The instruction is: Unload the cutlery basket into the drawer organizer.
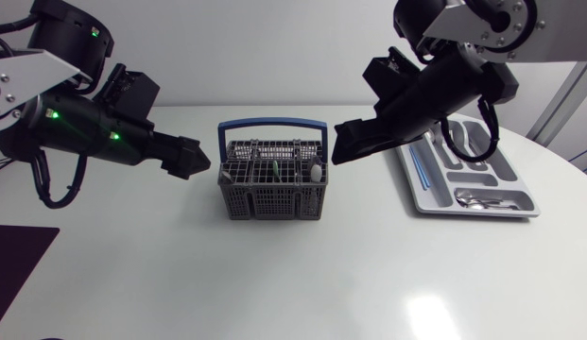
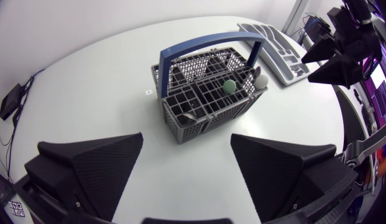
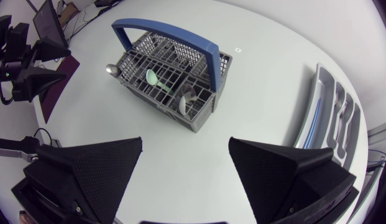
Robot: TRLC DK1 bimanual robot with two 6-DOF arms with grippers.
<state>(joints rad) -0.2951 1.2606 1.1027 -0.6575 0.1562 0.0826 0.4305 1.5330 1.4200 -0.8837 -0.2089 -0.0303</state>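
**A:** We're scanning for print right now. Anything legible?

**B:** Nothing we can read. There's a tiny pale square mark (image 2: 148,92) on the table (image 2: 87,81), near the cutlery basket (image 2: 205,93), but it's too small for us to make out.

**A:** And the drawer organizer (image 1: 442,189)?

**B:** We can't pick out any letters or numbers on it, and none on the basket either.

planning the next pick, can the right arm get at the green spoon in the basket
Probably yes: the right gripper is open beside the basket with nothing between, and the green spoon stands above the rim. The blue handle overhead may crowd the approach.
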